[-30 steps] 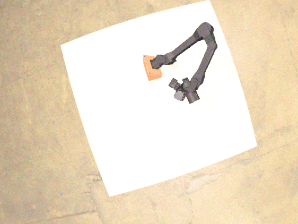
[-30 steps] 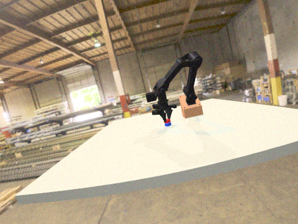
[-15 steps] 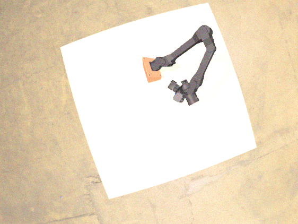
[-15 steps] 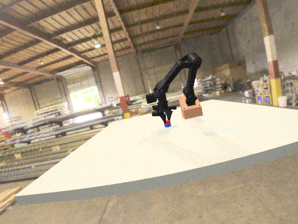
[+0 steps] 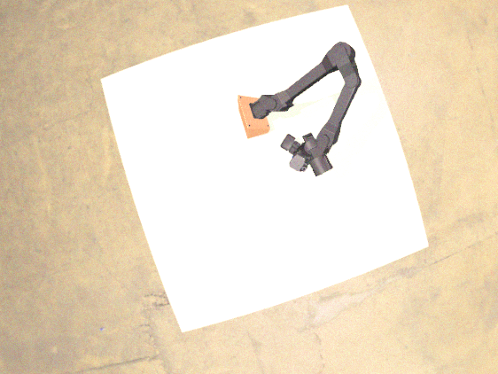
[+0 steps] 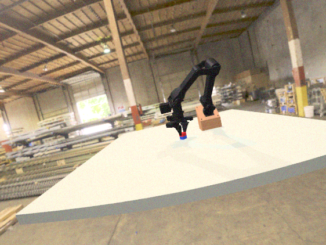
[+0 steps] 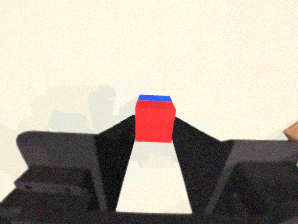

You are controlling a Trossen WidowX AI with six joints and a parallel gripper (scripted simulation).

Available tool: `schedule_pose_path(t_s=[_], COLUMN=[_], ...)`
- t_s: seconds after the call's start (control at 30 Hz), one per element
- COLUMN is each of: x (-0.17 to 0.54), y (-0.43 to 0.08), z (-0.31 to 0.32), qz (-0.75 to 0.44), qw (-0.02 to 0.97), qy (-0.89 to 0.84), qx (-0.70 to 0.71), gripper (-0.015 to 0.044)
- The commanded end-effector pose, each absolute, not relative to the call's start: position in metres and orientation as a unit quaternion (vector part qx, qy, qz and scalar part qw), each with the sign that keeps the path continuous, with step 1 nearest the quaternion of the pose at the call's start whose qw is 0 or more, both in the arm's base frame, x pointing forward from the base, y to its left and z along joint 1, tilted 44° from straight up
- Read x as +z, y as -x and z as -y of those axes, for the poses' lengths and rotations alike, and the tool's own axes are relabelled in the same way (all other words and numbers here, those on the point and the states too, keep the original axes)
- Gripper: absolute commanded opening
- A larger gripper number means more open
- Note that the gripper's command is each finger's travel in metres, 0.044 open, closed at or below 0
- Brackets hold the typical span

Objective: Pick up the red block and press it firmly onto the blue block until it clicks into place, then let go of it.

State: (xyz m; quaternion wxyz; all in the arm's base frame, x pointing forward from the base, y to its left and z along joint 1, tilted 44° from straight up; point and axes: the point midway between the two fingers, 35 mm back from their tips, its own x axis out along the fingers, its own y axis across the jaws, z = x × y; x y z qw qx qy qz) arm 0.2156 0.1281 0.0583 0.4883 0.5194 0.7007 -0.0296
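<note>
Claw: the claw (image 5: 296, 152) (image 6: 183, 133) (image 7: 153, 120) stood partly open, its fingers closed on the sides of the red block.
Red block: the red block (image 6: 183, 134) (image 7: 154, 125) sat on the blue block (image 6: 183, 137) (image 7: 154, 98); whether it had clicked home could not be told.
Blue block: underneath, on the counter (image 5: 221, 222) (image 6: 116, 174) (image 7: 225, 50), nearer the right edge than the left in the top view; hidden there by the arm (image 5: 306, 82) (image 6: 188, 82).
Base: an orange box (image 5: 258, 130) (image 6: 210, 123) (image 7: 292, 131) carried the arm, nearest the counter's upper edge from above.
Counter: pale top, grey side, faint shadows by the blocks; four corners visible from above.
Floor: tan concrete (image 5: 53, 177) (image 6: 188, 220), cracked beyond the lower edge.
Room: warehouse; beamed roof (image 6: 72, 35), banded columns (image 6: 118, 43) (image 6: 296, 55), long stock (image 6: 43, 162) stacked left, white bucket (image 6: 308, 111) past the far right.
</note>
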Motion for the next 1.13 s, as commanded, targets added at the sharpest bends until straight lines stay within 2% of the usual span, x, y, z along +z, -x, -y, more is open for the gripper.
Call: schedule_pose_path(t_s=[0.0,0.1,0.13,0.4,0.67,1.1], x=[0.058,0.058,0.058,0.06,0.128,0.127], y=[-0.216,-0.216,-0.216,-0.216,-0.215,-0.219], z=[-0.128,-0.128,-0.128,-0.126,-0.059,-0.055], qz=[-0.701,-0.701,-0.701,-0.701,-0.702,-0.702], qw=[0.489,0.489,0.489,0.489,0.489,0.489], qy=[-0.519,-0.519,-0.519,-0.518,-0.517,-0.517], qx=[-0.029,-0.029,-0.029,-0.029,-0.032,-0.032], gripper=[0.0131,0.021,0.022,0.022,0.022,0.022])
